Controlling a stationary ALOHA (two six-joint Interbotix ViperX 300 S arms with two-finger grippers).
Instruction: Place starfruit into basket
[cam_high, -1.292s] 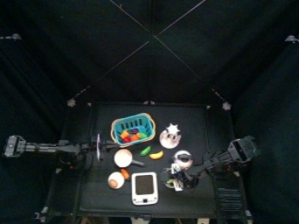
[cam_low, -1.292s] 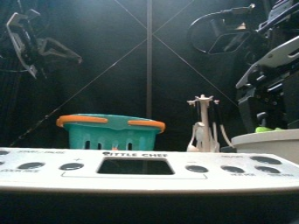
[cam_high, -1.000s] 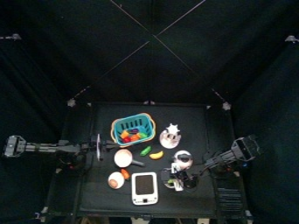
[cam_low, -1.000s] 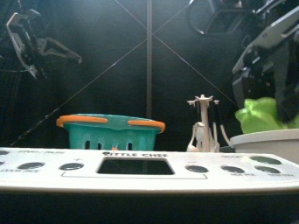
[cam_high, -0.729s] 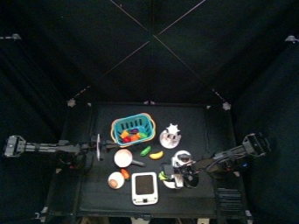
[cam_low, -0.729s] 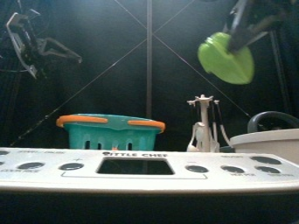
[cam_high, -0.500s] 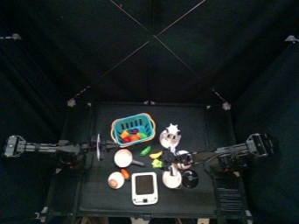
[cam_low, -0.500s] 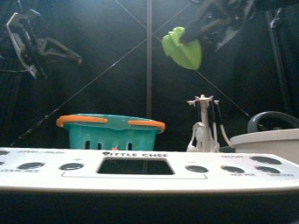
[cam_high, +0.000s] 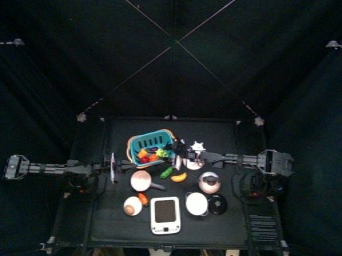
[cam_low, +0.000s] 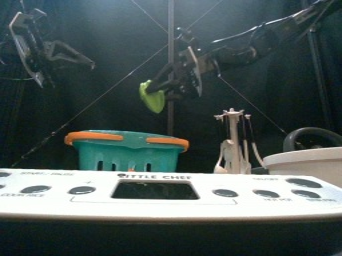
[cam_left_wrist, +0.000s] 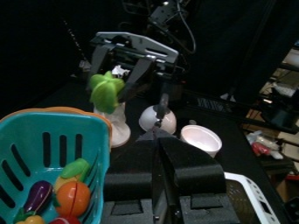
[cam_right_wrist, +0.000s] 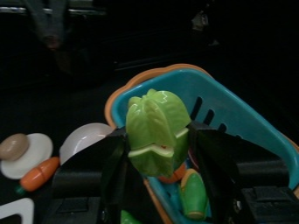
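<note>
The starfruit (cam_low: 152, 96) is green and ridged. My right gripper (cam_low: 163, 88) is shut on it and holds it high in the air, just above the right rim of the basket (cam_low: 127, 150). The basket is teal with an orange rim and has toy fruit inside. In the right wrist view the starfruit (cam_right_wrist: 158, 131) sits between the fingers (cam_right_wrist: 218, 166), over the basket's edge (cam_right_wrist: 239, 122). The left wrist view shows the starfruit (cam_left_wrist: 105, 90) beyond the basket (cam_left_wrist: 35, 153). My left gripper (cam_high: 103, 181) hangs partly open above the table's left.
A white "Little Chef" toy (cam_high: 164, 212) lies at the front. Bowls (cam_high: 210, 183), a carrot and a banana (cam_high: 175, 176) lie around the middle. A white utensil stand (cam_low: 234, 145) is right of the basket. A white bowl (cam_low: 307, 163) is at the front right.
My right gripper has lifted the starfruit from the table's right front and carried it left and back, to above the basket's right rim. The left arm has not moved.
</note>
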